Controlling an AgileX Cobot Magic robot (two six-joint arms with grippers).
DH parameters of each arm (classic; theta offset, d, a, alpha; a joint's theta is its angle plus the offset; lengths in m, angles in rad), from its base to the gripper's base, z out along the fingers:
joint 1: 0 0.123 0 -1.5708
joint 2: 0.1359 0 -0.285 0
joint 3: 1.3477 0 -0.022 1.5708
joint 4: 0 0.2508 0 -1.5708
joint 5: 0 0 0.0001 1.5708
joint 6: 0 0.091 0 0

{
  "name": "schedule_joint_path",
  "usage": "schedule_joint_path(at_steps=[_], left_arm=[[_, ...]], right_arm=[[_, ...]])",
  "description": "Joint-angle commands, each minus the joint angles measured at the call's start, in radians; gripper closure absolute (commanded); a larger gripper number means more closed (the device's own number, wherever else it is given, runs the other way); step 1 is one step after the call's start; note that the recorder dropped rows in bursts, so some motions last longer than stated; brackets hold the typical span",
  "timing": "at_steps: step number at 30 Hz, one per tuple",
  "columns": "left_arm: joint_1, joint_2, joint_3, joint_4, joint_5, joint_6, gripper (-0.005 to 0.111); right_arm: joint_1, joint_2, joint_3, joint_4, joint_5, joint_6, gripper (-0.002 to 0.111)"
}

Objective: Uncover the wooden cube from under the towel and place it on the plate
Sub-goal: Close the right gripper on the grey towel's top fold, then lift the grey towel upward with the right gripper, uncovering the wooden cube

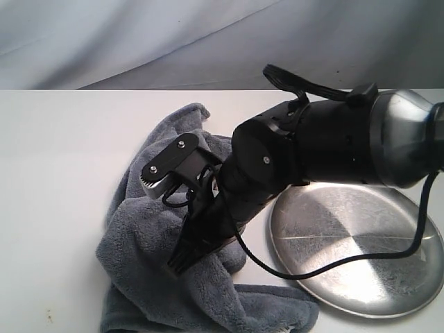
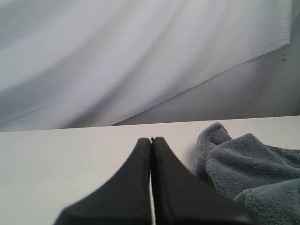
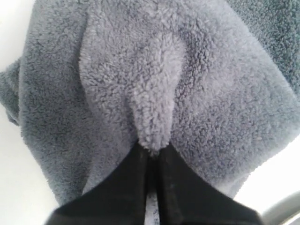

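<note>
Exterior view: your right arm, black and bulky, reaches in from the right and angles down over a soft, fluffy blue-grey terry towel [image 1: 139,243] that lies crumpled on the white worktop [image 1: 62,173]. Your right gripper [image 1: 182,260] points down into the middle of the towel's heap. A large round shiny silver metal plate [image 1: 361,270] sits on the worktop just beside the towel, on its right. A black cable [image 1: 277,272] from the arm loops across the plate's near left part.

Right wrist view: the right gripper is clenched. Its two black fingers [image 3: 136,187] pinch a raised fold of the towel between their tips.

Left wrist view: your left gripper [image 2: 151,140] is clenched too, its fingers pressed flat together with nothing between them. White worktop lies beyond its tips, and the towel's edge is near it.

The pale wooden cube is hidden in every view.
</note>
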Motion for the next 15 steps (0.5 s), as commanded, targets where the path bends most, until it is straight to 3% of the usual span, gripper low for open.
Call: schedule_joint_path(at_steps=[1,8,15], left_arm=[[0.002,-0.004,0.004,-0.002,-0.011,-0.001,0.107],[0.002,-0.004,0.004,-0.002,-0.011,-0.001,0.107],[0.002,-0.004,0.004,-0.002,-0.011,-0.001,0.107]], right_arm=[[0.002,-0.057,-0.006,0.078,-0.030,0.005,0.108],[0.000,-0.231,-0.006,-0.006,-0.239,0.024,0.108],[-0.002,-0.261,-0.006,-0.089,-0.384,0.040,0.108]])
